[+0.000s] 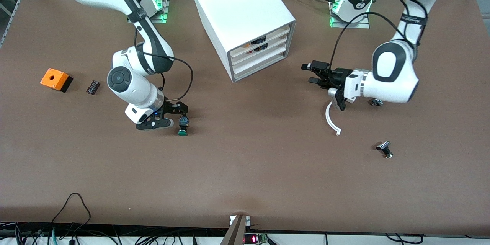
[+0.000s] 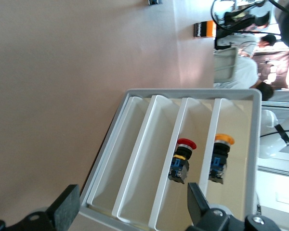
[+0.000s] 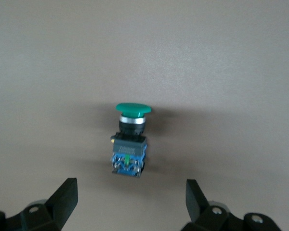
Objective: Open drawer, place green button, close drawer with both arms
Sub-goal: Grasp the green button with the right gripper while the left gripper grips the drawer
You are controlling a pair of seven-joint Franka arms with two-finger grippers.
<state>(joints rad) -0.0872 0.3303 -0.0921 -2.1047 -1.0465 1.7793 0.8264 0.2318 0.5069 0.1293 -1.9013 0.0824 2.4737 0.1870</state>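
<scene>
While the drawer point(image 1: 259, 66) sits closed at the bottom of the cabinet point(image 1: 241, 19), the left gripper point(image 1: 314, 74) hovers in front of it, jaws spread wide and empty. The right gripper point(image 1: 173, 116) has its jaws open, empty, just beside the button point(image 1: 183, 125) lying on the counter point(image 1: 245, 176).

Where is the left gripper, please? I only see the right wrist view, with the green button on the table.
Observer: The left gripper, open, is in front of the cabinet, facing its drawers.
Operator: Is the lowest drawer open?
Observer: No, the drawer sits flush with those above.
Operator: Anything inside those?
Observer: A red-capped button and a yellow-capped button, each in its own drawer.
</scene>
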